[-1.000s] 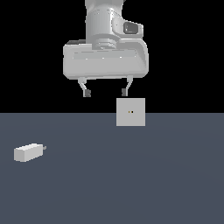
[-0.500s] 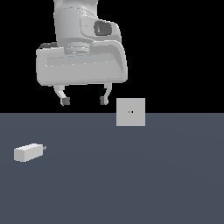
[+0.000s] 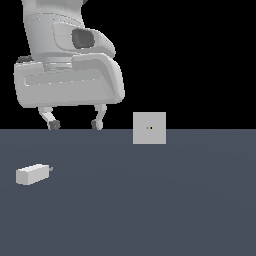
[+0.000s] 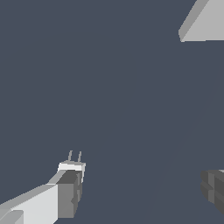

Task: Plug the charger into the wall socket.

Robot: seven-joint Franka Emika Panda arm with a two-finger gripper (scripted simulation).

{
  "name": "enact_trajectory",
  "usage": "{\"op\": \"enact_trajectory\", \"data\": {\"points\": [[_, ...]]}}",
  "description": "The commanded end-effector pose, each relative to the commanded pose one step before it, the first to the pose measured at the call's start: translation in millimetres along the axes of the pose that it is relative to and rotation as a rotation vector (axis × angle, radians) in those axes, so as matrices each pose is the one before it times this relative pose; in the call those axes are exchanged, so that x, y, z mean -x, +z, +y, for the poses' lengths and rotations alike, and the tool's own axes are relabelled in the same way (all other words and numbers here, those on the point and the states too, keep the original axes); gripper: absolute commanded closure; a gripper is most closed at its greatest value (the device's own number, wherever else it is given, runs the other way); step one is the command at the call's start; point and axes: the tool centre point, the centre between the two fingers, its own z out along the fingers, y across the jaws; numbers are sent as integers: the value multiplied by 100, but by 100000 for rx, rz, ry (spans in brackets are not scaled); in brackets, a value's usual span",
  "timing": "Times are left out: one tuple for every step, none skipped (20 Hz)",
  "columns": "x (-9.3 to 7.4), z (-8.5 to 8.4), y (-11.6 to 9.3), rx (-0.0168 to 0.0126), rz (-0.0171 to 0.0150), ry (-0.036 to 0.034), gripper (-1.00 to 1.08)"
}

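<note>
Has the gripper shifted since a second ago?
Yes. The gripper has moved toward the exterior view's left, away from the wall socket, and now hangs nearer the charger.

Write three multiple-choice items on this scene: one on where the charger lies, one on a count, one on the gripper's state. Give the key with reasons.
1. Where is the charger relative to the wall socket in the exterior view?
A. To the exterior view's left, apart from it
B. Plugged into it
C. Lying on top of it

2. How many prongs does the charger show in the wrist view?
A. None
B. Two
C. Five

3. What is the gripper doing?
A. Shut on the charger
B. Open and holding nothing
C. Shut on the wall socket

Key:
1 A: the block lies on the floor well to the left of the upright plate.
2 B: two thin grey pins stick out of its end.
3 B: the fingers stand apart above the floor with nothing between them.
</note>
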Motion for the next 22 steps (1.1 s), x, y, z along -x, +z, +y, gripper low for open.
{"op": "enact_trajectory", "data": {"points": [[452,-870,331,238,2144,1249,-92],[173,-337,136,134,823,480,-92],[171,-337,135,140,831,483,-92],[171,-339,137,145,840,487,-92],[171,-341,138,149,844,488,-92],[166,-334,135,151,836,482,-92],[163,-330,133,152,825,475,-92],[160,-327,133,154,819,470,-92],[159,-326,133,155,814,468,-92],[157,-325,132,159,818,470,-92],[154,-320,131,158,802,462,-92],[148,-308,127,155,775,448,-92],[143,-296,124,150,739,429,-92],[136,-282,119,146,707,413,-92],[130,-269,115,142,672,397,-92],[126,-258,113,136,631,376,-92],[118,-242,106,132,601,362,-92],[114,-230,104,126,560,342,-92],[107,-215,99,122,524,326,-92],[101,-201,94,117,485,308,-92],[96,-187,91,111,439,285,-92],[88,-169,84,106,401,267,-92]]}}
